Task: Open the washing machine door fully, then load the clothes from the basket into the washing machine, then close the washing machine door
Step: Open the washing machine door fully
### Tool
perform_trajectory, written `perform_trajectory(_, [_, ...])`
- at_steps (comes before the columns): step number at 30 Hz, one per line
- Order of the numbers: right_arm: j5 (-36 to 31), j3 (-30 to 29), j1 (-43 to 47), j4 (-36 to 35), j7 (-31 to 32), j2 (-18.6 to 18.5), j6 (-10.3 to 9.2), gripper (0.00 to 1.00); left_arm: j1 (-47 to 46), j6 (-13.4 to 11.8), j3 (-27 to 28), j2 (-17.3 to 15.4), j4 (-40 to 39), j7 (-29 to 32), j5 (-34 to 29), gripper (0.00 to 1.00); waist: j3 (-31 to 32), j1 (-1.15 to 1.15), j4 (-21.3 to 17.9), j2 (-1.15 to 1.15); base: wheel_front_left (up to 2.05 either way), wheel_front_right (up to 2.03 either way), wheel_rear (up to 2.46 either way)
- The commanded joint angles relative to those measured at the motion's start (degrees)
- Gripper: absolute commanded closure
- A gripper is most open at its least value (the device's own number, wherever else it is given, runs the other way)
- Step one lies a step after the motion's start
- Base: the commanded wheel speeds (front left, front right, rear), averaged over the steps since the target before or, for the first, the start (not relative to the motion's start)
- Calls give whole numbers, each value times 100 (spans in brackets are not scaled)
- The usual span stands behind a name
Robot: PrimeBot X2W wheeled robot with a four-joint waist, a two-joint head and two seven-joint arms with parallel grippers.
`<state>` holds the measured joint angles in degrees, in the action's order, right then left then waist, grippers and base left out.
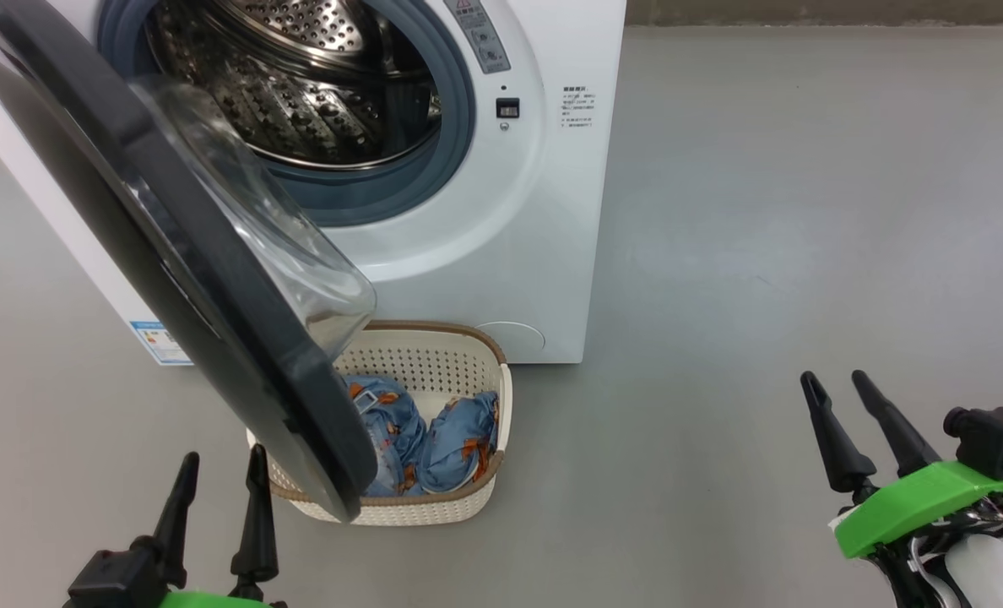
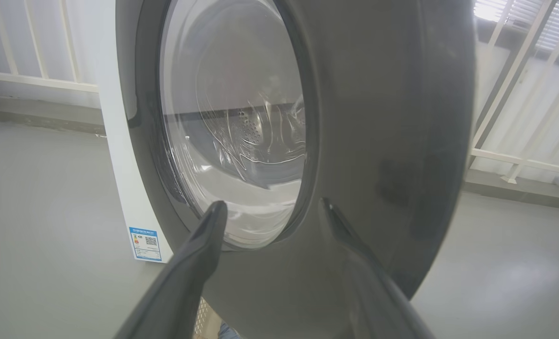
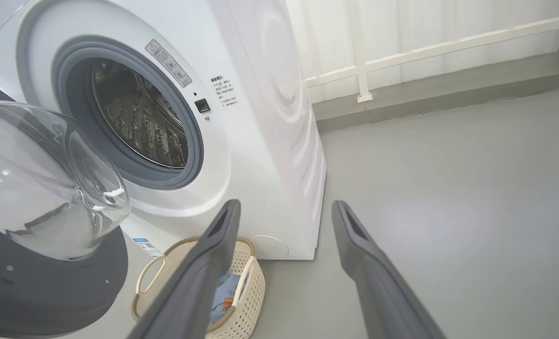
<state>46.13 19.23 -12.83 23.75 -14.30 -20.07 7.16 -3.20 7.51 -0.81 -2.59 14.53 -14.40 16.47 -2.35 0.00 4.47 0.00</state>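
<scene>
Door (image 1: 240,338): half open, overhanging the basket (image 1: 468,498).
Clothes (image 1: 455,439): lying in the basket.
Left jaws: spread, empty, beside the door's outer face.
Right jaws: spread, empty, well clear.
Method: I would swing the door wide before reaching down.

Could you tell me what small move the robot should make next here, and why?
Probably swing the washing machine door further open with the left hand. The door stands only part-way open and its lower edge hangs over the basket, covering part of the clothes. The left hand is open, empty and close to the door's outer face, so it seems best placed.
</scene>
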Motion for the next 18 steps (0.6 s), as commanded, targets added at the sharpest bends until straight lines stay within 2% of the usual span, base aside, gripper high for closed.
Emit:
perform_trajectory(1, [-218,-42,40,-185,-69,-78,33,0,-62,-2,182,-81,-159,-60,-64,0,4,0,7,0,0,0,0])
perform_trajectory(9, [-1501,-792,490,-526,-69,240,33,0,-58,-2,184,-77,-145,-60,-60,0,26,0,47,0,0,0,0])
perform_trajectory(18, [-1997,-1042,644,-578,-70,422,33,0,-63,-2,241,-70,-135,-60,-41,0,-16,0,70,0,0,0,0])
